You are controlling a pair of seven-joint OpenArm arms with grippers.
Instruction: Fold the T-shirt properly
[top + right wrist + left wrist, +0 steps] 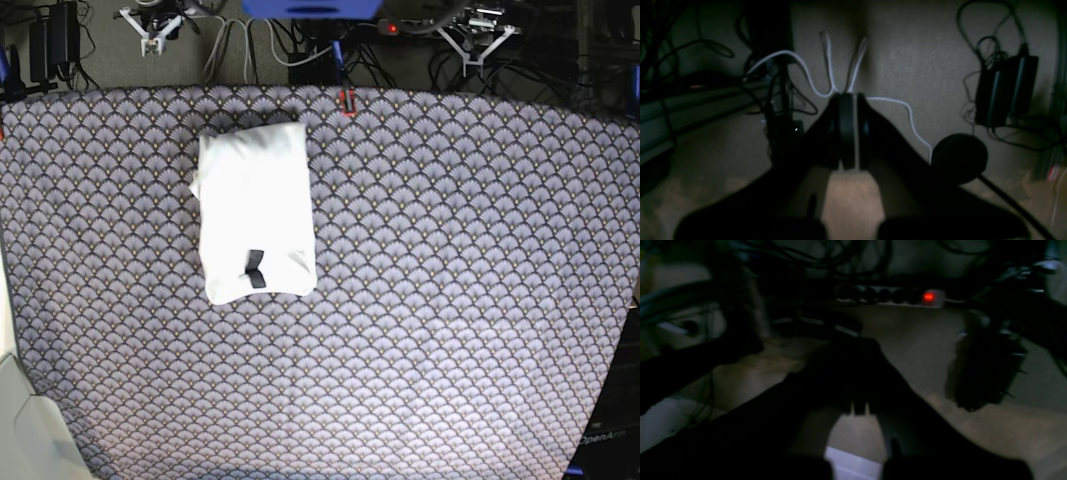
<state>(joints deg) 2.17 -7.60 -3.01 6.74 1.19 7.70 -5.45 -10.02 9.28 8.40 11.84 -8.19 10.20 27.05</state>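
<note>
The T-shirt (255,210) lies folded into a compact white rectangle on the left half of the patterned table (450,300), plain side up, with a small black tag (254,268) near its front edge. No print shows. Both arms are drawn back beyond the table's far edge. My right gripper (150,38) is at the upper left and my left gripper (476,48) at the upper right. In the right wrist view the gripper (848,110) is shut with nothing between its fingers. The left wrist view is dark, and my left gripper (857,350) appears shut and empty.
Beyond the table's far edge the floor carries a power strip with a red light (928,297), black power adapters (1005,93), white cables (826,66) and a round black object (958,158). A red clip (345,100) sits at the table's far edge.
</note>
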